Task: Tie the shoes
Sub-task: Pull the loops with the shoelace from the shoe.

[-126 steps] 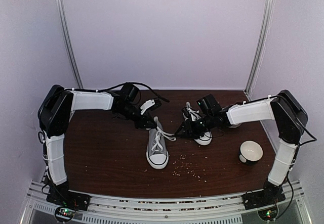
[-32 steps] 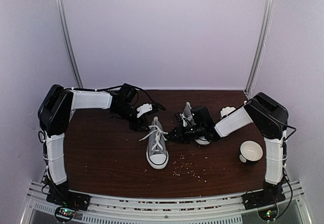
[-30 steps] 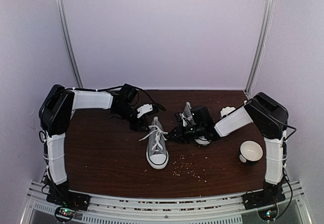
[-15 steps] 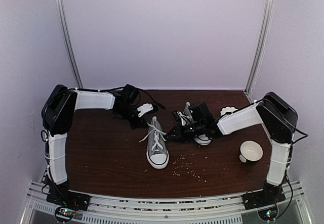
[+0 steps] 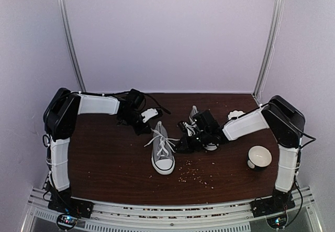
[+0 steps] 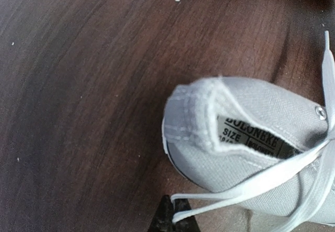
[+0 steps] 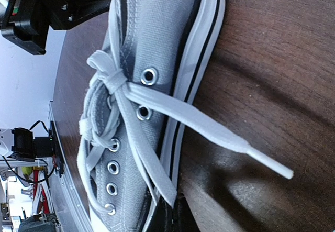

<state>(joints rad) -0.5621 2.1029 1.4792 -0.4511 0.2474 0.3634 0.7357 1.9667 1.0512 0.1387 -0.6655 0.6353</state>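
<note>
At mid-table, by the heel of the nearer grey canvas sneaker [image 5: 162, 152], the left gripper [image 6: 175, 217] has just pinched its flat white lace [image 6: 251, 182]; the right gripper [image 7: 168, 214] pinches the other strand [image 7: 157, 175]; tensioning, I judge, comes next.

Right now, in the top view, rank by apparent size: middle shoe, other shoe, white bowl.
1. Middle shoe, largest.
2. White bowl, smaller.
Other shoe: cannot rank, the right arm covers most of it.
</note>
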